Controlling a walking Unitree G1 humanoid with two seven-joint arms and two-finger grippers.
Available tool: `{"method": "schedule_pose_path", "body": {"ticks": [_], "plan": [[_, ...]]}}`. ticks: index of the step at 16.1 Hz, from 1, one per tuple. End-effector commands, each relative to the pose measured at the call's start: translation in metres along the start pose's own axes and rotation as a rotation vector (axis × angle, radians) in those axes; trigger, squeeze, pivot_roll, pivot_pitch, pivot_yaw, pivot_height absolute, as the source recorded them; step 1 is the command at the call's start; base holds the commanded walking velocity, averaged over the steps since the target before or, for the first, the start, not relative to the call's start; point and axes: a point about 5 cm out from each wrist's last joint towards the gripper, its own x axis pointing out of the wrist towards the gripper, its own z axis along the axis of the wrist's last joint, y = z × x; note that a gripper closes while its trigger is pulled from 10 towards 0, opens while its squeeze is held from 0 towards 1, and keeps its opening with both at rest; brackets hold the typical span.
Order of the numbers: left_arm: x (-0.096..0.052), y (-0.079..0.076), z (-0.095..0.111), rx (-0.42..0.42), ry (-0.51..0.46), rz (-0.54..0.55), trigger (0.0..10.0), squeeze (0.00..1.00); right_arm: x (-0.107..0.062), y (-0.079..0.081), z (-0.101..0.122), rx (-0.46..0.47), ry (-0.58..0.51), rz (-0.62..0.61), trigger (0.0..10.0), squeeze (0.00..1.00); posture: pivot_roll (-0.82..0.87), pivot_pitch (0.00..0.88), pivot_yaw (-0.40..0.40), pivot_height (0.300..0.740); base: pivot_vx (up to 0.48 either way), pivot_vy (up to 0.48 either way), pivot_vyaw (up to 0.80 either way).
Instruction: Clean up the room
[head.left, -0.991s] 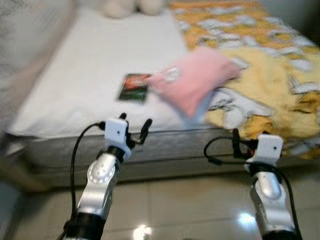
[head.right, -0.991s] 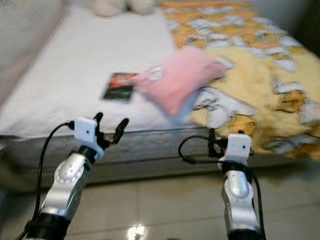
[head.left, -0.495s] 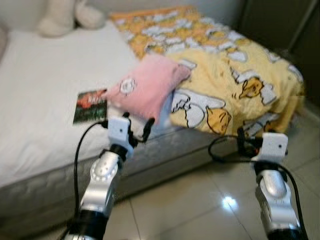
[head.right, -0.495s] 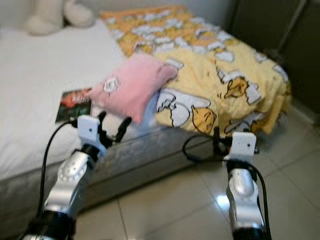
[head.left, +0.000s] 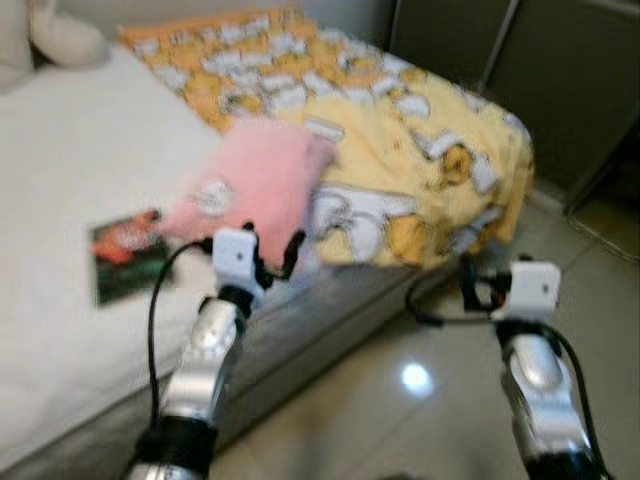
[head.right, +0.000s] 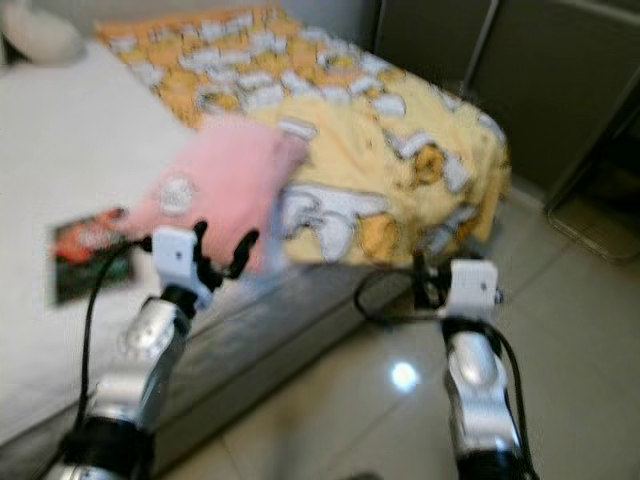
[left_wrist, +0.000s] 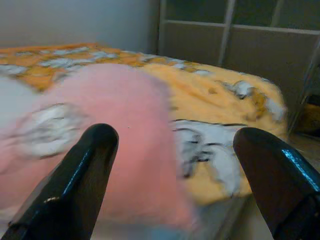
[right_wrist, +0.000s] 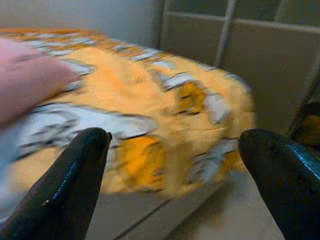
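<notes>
On the bed (head.left: 60, 190), a pink pillow (head.left: 255, 185) lies half on the white sheet and half on the yellow duck blanket (head.left: 400, 160), with a small book (head.left: 125, 255) just beside it. Both arms are held up in front, ready to reach. Left gripper (head.left: 270, 250) and right gripper (right_wrist: 175, 165) have fingers spread wide, holding nothing (the pictures are blurry)

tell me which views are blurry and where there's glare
Both eye views are motion-smeared: the pink pillow and yellow blanket look soft. A bright glare spot sits on the floor tile. Both wrist views are blurred past the fingers; the left claw's fingers look sharp and glossy.
</notes>
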Motion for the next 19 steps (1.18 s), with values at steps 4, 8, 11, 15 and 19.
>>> {"method": "schedule_pose_path", "body": {"ticks": [4,8,11,15,19], "plan": [[0.0004,0.0051,0.0049,0.034,-0.017,0.024,10.0,0.00,0.0022,0.0039,0.0023,0.007,-0.011,0.030,10.0,0.00,-0.08,0.000,0.010,0.740,0.064,0.436,0.51],[0.0026,-0.0013,0.0050,0.097,-0.014,0.008,10.0,0.00,0.0039,0.0062,0.0003,0.012,0.010,0.038,10.0,0.00,-0.08,0.000,0.012,0.740,0.000,0.000,0.00],[0.0028,0.0009,0.0058,0.096,-0.013,0.023,10.0,0.00,0.0053,0.0076,0.0002,0.009,0.011,0.044,10.0,0.00,-0.08,0.000,0.011,0.740,0.215,-0.235,0.00],[0.0025,-0.0020,0.0055,0.104,-0.012,0.021,10.0,0.00,0.0054,0.0101,-0.0005,0.009,0.014,0.047,10.0,0.00,-0.08,0.000,0.011,0.740,0.325,-0.350,0.35],[0.0031,-0.0031,0.0048,0.111,-0.005,0.011,10.0,0.00,0.0043,0.0094,-0.0020,0.009,0.018,0.039,10.0,0.00,-0.08,0.000,0.016,0.740,0.324,-0.351,0.70]]}}
